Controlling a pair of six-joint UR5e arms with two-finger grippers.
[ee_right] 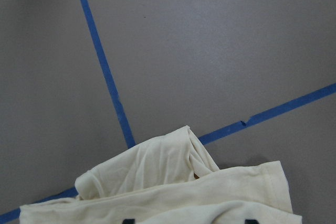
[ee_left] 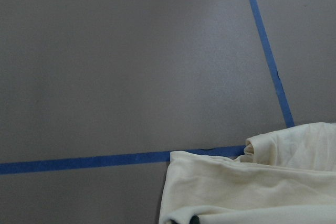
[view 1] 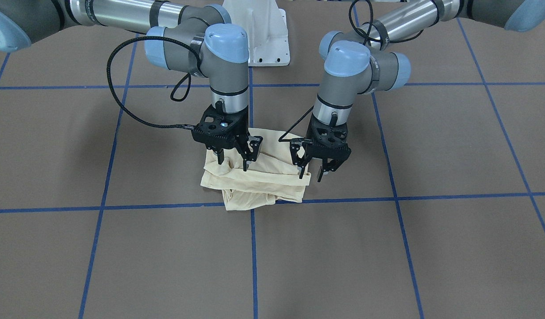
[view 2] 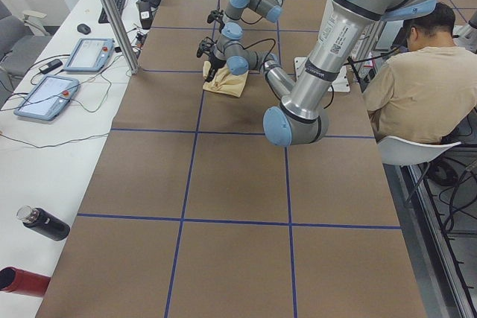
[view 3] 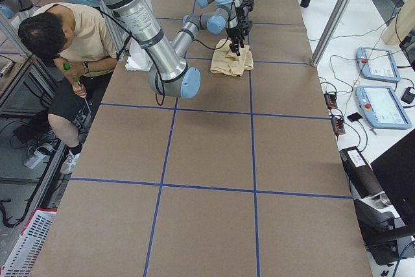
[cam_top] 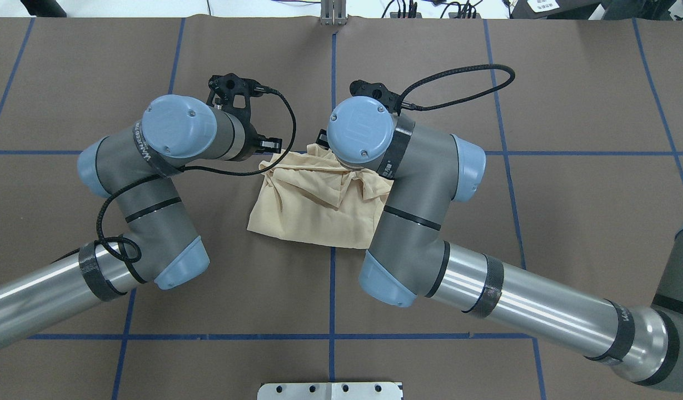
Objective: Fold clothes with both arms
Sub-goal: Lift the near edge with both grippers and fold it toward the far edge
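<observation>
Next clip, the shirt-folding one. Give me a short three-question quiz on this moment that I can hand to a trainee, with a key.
1. True or false: the T-shirt lies spread flat with both sleeves stretched out.
2. Where does the shirt lie? A) over a crossing of the blue tape lines; B) inside one square, clear of all tape; C) lifted in the air between the arms.
3. In the front-facing view, how do the jaws of the left gripper and the right gripper stand?
Key: 1) False: it is a bunched, folded bundle. 2) A. 3) Both open, fingers apart, raised above the shirt.
</observation>
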